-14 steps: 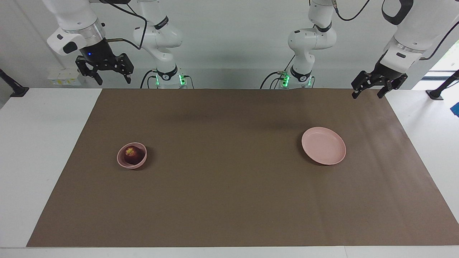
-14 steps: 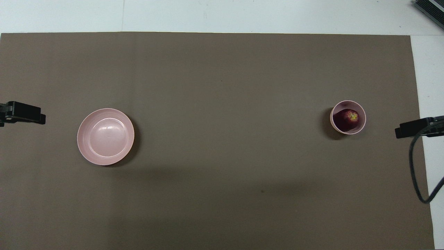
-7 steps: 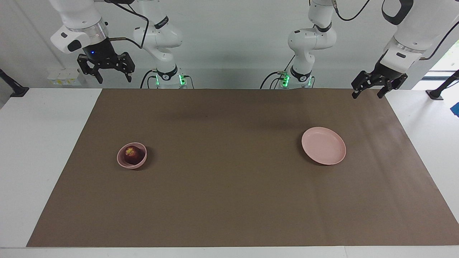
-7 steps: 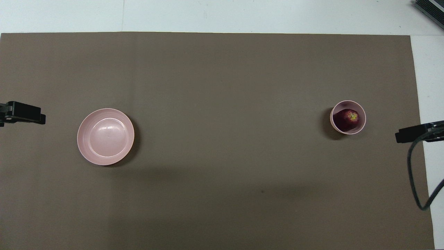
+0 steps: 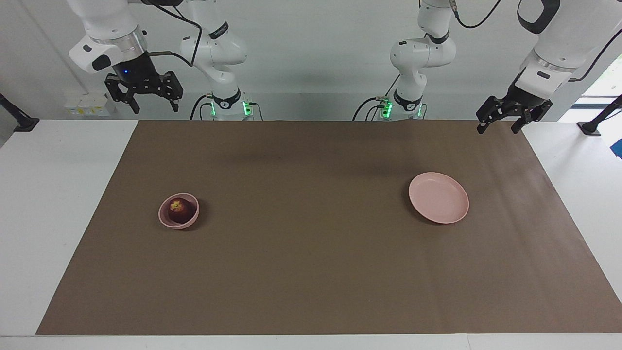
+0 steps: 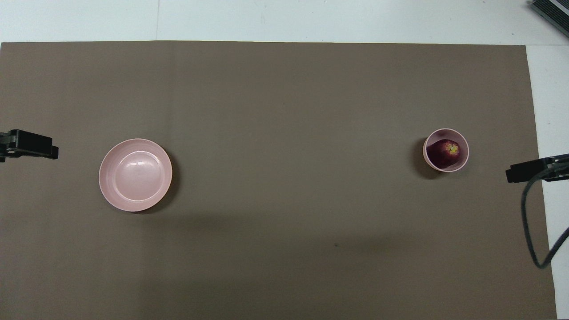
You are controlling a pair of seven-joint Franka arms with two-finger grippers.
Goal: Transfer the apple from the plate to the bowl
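Since the apple (image 5: pixel 177 207) sits inside the small pink bowl (image 5: pixel 166 220), toward the right arm's end of the desk (image 5: pixel 29 194), the wide pink plate (image 5: pixel 457 214) lies bare at the left arm's end, well apart from it, both on the brown mat (image 5: pixel 311 272). Up by the robots, the right claw (image 5: pixel 153 104) hangs over the middle of the mat's short edge, fingers spread wide and holding nothing (same for the left claw (image 5: pixel 499 127), over its own edge).
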